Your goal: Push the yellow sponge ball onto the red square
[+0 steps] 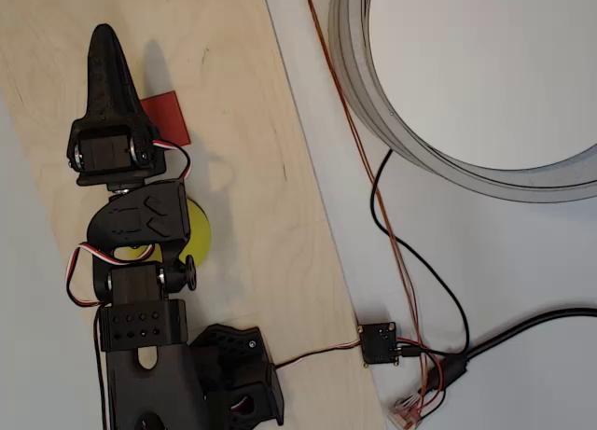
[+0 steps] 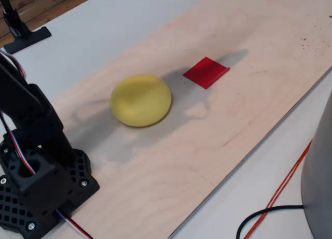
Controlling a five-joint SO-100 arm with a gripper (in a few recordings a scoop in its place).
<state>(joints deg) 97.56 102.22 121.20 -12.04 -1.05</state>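
In the fixed view the yellow sponge ball rests on the plywood board, a short gap left of and nearer than the red square, which lies flat and slightly tilted. From overhead, the ball is half hidden under my black arm, and the red square peeks out beside the gripper's right edge. My gripper points toward the top of the overhead view, its fingers closed to a point with nothing between them. It is held above the board, apart from the ball.
The arm's base stands on the board's near left end. A large grey round drum sits off the board at the right. Black and orange cables and a small connector board lie on the white table beside the board's edge.
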